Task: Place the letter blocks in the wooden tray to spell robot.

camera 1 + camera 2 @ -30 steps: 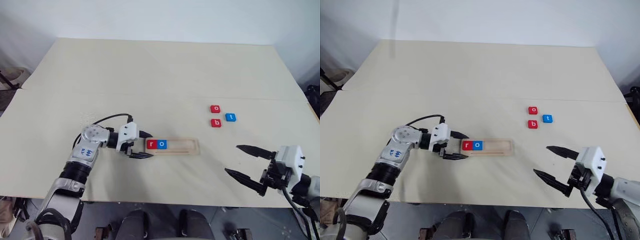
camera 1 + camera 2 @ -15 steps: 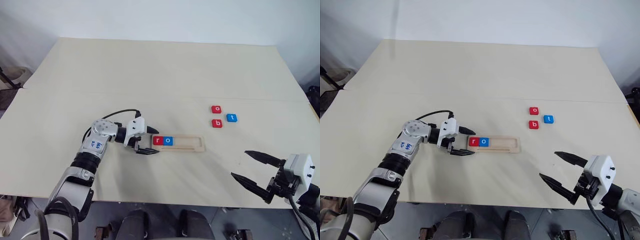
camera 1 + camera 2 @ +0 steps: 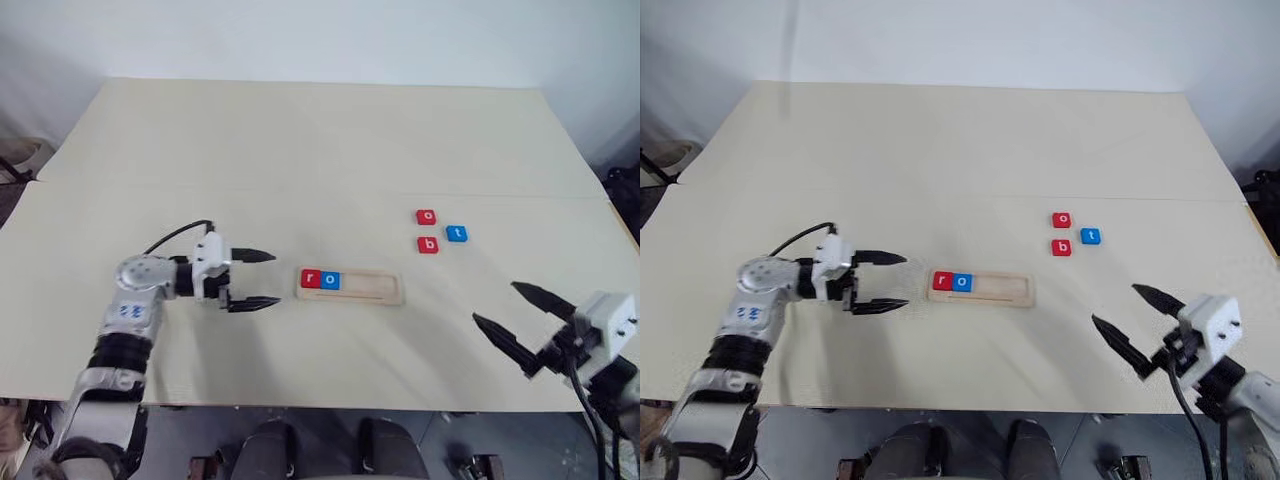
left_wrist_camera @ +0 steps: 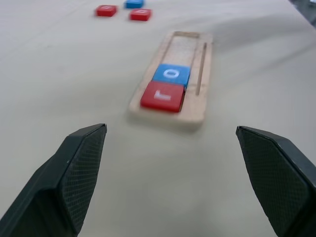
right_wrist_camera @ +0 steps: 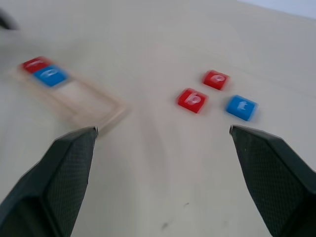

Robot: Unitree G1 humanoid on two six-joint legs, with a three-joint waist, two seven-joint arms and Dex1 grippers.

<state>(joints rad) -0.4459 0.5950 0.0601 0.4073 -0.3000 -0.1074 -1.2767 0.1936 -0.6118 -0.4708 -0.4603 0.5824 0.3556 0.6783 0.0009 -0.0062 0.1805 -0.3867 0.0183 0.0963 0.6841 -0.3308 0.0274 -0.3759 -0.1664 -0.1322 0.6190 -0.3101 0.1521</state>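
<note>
Red r point(image 3: 310, 279) and blue o point(image 3: 331, 281) sat in the wooden tray point(image 3: 385, 289) just ahead of the spread, empty left gripper point(image 3: 258, 279); b point(image 3: 428, 244), o point(image 3: 426, 216), t point(image 3: 456, 233) remained loose ahead of the spread, empty right gripper point(image 3: 512, 317).

Wooden tray point(image 3: 375, 288) holding r, o; o, b, t blocks point(image 3: 428, 245) apparently loose.

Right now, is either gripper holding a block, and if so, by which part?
Nothing is held. The left gripper and right gripper are both open and empty, apart from the tray and the loose blocks.
</note>
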